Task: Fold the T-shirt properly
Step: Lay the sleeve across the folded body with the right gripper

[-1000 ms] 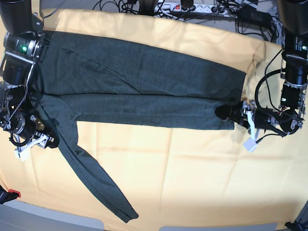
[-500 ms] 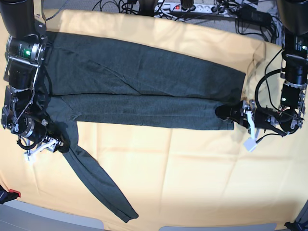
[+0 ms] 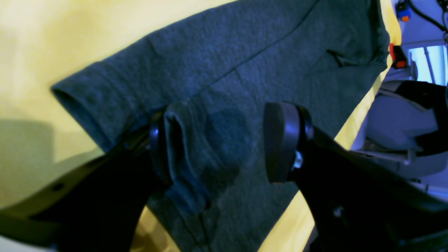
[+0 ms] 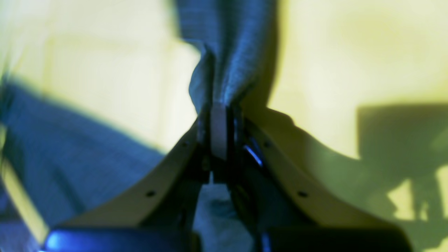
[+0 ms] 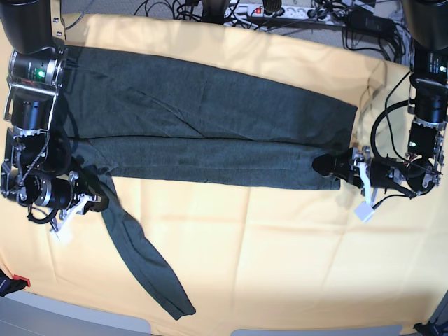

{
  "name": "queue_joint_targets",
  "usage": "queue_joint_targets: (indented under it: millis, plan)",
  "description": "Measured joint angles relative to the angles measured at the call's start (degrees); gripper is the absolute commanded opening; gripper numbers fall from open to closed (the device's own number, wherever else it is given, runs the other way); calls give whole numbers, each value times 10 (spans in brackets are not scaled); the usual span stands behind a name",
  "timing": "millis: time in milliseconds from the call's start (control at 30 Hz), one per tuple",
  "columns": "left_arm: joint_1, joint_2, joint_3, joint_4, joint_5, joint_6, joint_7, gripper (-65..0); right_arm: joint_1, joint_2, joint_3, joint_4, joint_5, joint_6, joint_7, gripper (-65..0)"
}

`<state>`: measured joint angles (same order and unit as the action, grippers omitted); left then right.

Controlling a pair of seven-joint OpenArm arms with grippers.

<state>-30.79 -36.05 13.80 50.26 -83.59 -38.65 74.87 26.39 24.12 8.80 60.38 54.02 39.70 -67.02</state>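
Note:
The dark T-shirt (image 5: 210, 112) lies folded lengthwise across the pale yellow cloth, with one long sleeve (image 5: 140, 259) trailing toward the front edge. My right gripper (image 5: 98, 201), at the left of the base view, is shut on that sleeve near the shoulder. In the right wrist view its jaws (image 4: 218, 119) pinch a bunched fold of the sleeve (image 4: 231, 42). My left gripper (image 5: 327, 165) sits at the shirt's right hem corner. In the left wrist view it (image 3: 218, 143) stands open, with shirt fabric (image 3: 245, 52) lying between the pads and a fold against one finger (image 3: 159, 147).
The yellow cloth (image 5: 294, 252) covers the table. A power strip (image 5: 273, 10) and tangled cables run along the back edge. The grey front edge of the table (image 5: 70, 315) shows at the bottom left, with a small red object (image 5: 21, 282) beside it.
My right gripper has moved in toward the sleeve's upper end and closed on it, and the sleeve has shifted slightly. The left arm has not moved.

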Motion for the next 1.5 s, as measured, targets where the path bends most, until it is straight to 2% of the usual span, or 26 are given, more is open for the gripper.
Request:
queue_joint_targets:
  millis: [100, 233, 400, 533, 667, 1033, 1200, 1233, 1333, 1367, 1400, 1500]
  plan:
    - [0, -1, 0, 0, 0, 0, 0, -275, -43, 14, 0, 111, 63, 0, -19, -650]
    - [2, -2, 0, 0, 0, 0, -3, -275, -118, 35, -1, 231, 102, 0, -71, -650]
    - [3, -1, 0, 0, 0, 0, -9, -275, -196, 50, -2, 333, 163, 0, -98, -650]
    - [3, 0, 0, 0, 0, 0, -9, -275, -254, 64, -1, 396, 185, 0, -128, -650]
    - [3, 0, 0, 0, 0, 0, -9, -275, -287, 78, -1, 463, 204, 0, -134, -650]
    - [3, 0, 0, 0, 0, 0, -9, -275, -348, 87, -1, 494, 210, 2, -136, -650]
    - [3, 0, 0, 0, 0, 0, -9, -275, -349, 89, -1, 494, 210, 2, -136, -648]
    - [3, 0, 0, 0, 0, 0, -9, -275, -349, 90, -1, 494, 210, 2, -136, -588]
    - [3, 0, 0, 0, 0, 0, -9, -275, -349, 95, -1, 494, 210, 2, -135, -342]
    - [3, 0, 0, 0, 0, 0, -9, -275, -349, 98, -1, 494, 210, 2, -136, -289]
    - [3, 0, 0, 0, 0, 0, -9, -275, -349, 103, -1, 494, 211, 2, -136, -270]
    - [3, 0, 0, 0, 0, 0, -9, -275, -349, 136, -1, 494, 231, 2, -136, -271]
